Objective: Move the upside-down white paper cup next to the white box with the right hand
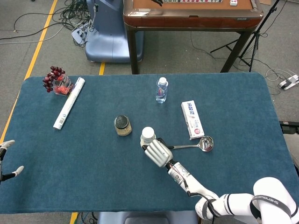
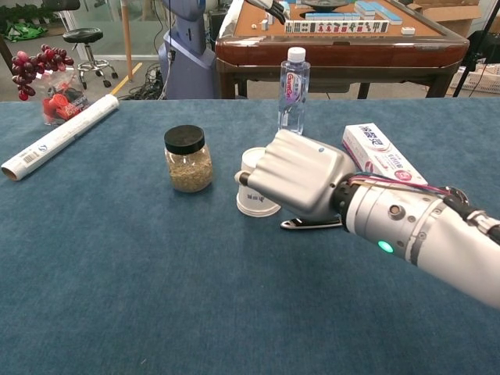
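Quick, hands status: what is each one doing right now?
Right hand: at the upside-down paper cup, fingers around its side; firm grip cannot be told.
Left hand: open at the table edge, holding nothing.
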Robot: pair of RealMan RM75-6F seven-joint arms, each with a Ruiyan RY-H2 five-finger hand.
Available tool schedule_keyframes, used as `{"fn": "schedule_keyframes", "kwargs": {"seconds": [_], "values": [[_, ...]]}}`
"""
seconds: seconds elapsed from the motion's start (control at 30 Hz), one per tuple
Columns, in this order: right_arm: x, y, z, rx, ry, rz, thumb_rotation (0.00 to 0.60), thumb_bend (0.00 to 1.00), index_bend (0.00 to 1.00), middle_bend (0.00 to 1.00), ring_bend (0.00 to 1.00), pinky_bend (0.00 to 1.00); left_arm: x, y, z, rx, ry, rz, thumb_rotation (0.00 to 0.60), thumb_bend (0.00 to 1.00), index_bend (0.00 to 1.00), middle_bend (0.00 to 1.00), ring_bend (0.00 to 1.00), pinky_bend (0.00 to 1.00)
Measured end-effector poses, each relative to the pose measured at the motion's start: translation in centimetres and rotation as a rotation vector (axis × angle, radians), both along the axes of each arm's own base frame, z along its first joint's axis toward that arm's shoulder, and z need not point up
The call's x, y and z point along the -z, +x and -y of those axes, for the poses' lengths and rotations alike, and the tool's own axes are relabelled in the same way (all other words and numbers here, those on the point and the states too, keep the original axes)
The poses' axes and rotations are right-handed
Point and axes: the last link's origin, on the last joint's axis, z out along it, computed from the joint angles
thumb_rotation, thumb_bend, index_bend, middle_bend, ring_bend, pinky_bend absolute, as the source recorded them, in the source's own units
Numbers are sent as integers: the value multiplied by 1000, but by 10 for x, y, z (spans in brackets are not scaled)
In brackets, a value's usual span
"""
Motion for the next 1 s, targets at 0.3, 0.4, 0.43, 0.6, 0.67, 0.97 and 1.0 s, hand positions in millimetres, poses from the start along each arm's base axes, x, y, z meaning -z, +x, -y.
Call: {"fn": "schedule_keyframes", "kwargs": {"seconds": [0.3,0.4,0.43,0.6,0.67,0.97,1.0], "values": [[13,9,7,13,4,-8,600,896,222,1000,1000,988,-2,-1,0,0,5,7,600,60,193,218,292,593],[15,9,8,24,7,-14,600,896,222,1000,999,988,-2,-2,1,-1,6,9,600,60,193,219,292,593],[15,8,9,30,8,-17,600,897,222,1000,999,988,-3,-2,1,-1,6,8,600,60,193,219,293,593],[16,5,12,54,10,-23,600,897,222,1000,999,988,-2,-2,0,-4,3,4,600,60,193,219,293,593],[15,3,14,63,8,-28,600,897,222,1000,999,988,-2,-2,0,-4,4,6,600,60,193,218,293,593],[9,-3,19,87,-7,-40,600,897,222,1000,999,988,-2,-3,0,-7,2,6,600,60,193,219,293,593],[8,-4,19,89,-8,-40,600,898,222,1000,999,988,-2,-3,0,-6,3,5,600,60,193,219,293,593]]}}
